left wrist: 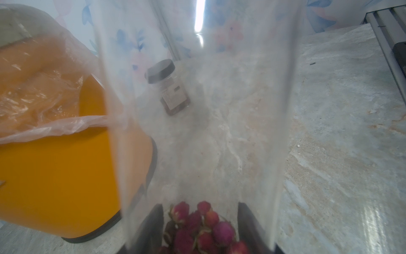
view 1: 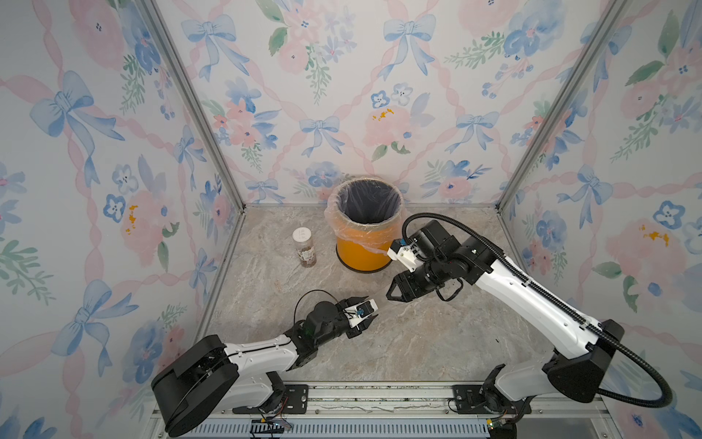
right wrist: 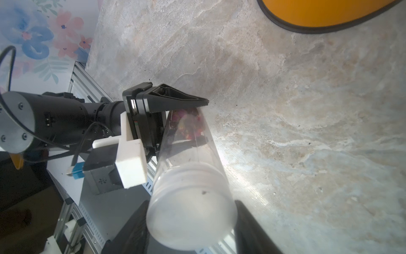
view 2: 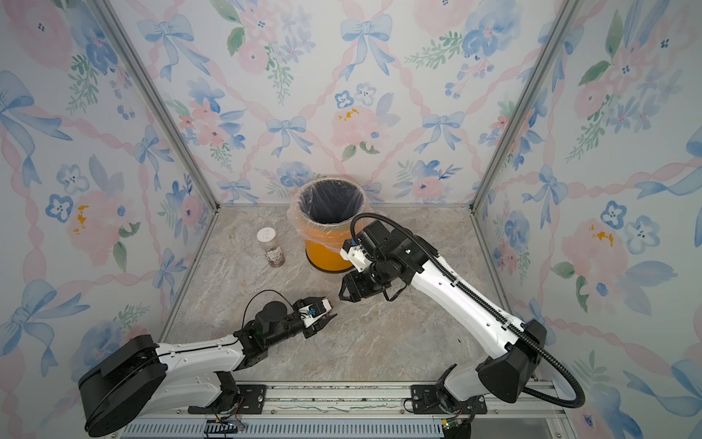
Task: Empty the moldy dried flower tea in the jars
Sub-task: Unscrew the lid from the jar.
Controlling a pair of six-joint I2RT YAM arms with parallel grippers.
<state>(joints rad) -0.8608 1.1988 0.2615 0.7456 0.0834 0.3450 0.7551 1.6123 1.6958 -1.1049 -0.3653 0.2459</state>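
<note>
A tall slim clear jar (right wrist: 186, 158) slants above the table between my two grippers. My left gripper (view 1: 371, 307) is shut on its bottom end, where pink-red dried flower tea (left wrist: 197, 226) is bunched. Its translucent lid (right wrist: 191, 209) sits between the fingers of my right gripper (view 1: 391, 294), which press it on both sides. A second jar (view 1: 304, 247), with a white lid and brown tea, stands left of the bin. A black-lidded, labelled jar (left wrist: 169, 85) shows through the held jar in the left wrist view; my right arm hides it in both top views.
The orange bin (view 1: 361, 251) with a clear plastic liner stands at the back middle, just behind my right wrist. Floral walls close the left, back and right sides. A metal rail (view 1: 380, 403) runs along the front edge of the marble table (view 1: 418, 342).
</note>
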